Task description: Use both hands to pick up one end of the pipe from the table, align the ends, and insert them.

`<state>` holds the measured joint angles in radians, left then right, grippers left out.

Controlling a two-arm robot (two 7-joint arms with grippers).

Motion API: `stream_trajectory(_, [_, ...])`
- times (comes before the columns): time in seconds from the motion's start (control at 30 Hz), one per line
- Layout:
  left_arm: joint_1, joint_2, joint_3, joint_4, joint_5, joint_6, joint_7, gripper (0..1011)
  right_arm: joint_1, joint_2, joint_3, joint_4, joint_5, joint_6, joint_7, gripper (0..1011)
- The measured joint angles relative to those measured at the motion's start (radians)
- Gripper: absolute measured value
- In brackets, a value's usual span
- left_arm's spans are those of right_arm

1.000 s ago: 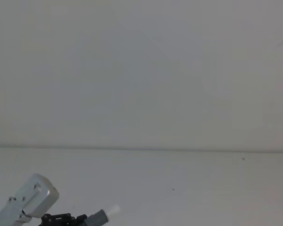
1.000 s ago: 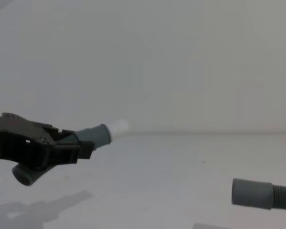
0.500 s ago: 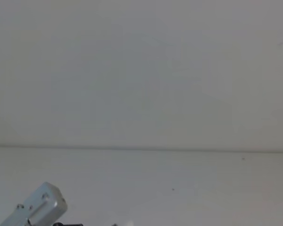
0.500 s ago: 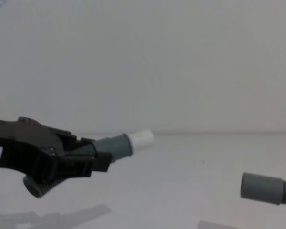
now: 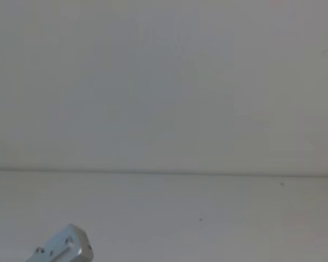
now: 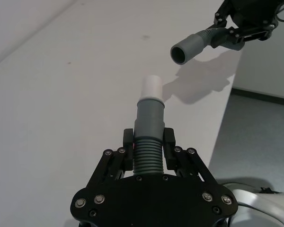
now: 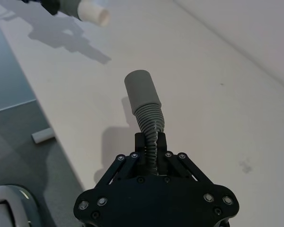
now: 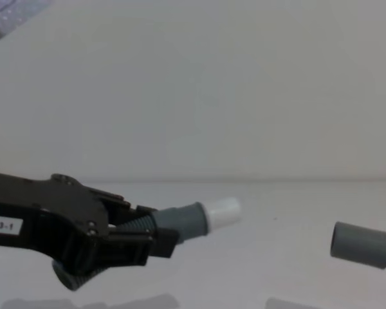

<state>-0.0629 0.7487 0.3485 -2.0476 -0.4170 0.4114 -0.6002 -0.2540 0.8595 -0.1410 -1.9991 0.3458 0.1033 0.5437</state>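
In the chest view my left gripper comes in from the left, shut on the pipe's ribbed part just behind a dark grey cuff with a white tip. The other end, a plain grey cuff, hangs at the right edge, apart from the tip and facing it. The left wrist view has the left gripper clamped on the ribbed pipe and the open-mouthed cuff ahead in the right gripper. In the right wrist view my right gripper is shut on the ribbing below its cuff. Both ends are above the table.
A pale wall rises behind the table. The table's near edge drops to grey floor, where a small white piece lies. A silver arm link shows at the head view's lower left.
The left gripper has carried the white-tipped end rightward and lower in the chest view, towards the other cuff. The right cuff has risen slightly. In the head view the arm has sunk to the bottom edge.
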Motion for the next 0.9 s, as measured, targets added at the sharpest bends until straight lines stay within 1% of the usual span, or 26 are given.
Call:
stream_trajectory(0.03, [-0.009,0.001,0.009,0.004,0.0,0.0,-0.009,333,-0.001,0.002,0.001,0.001,0.007,-0.006,0.008,113])
stream_trajectory(0.27, [-0.042,0.005,0.04,0.021,0.001,0.0,-0.041,334,-0.005,0.023,0.007,0.013,0.05,-0.042,0.073,112])
stream_trajectory(0.4, [-0.059,0.006,0.055,0.029,0.001,0.0,-0.058,333,-0.004,0.031,0.007,0.017,0.066,-0.054,0.097,112])
stream_trajectory(0.7, [-0.098,0.005,0.09,0.046,-0.003,0.005,-0.09,333,0.005,0.044,0.001,0.025,0.088,-0.066,0.128,106])
stream_trajectory(0.9, [-0.118,0.004,0.11,0.054,-0.01,0.013,-0.111,333,0.019,0.052,-0.012,0.031,0.097,-0.066,0.143,106])
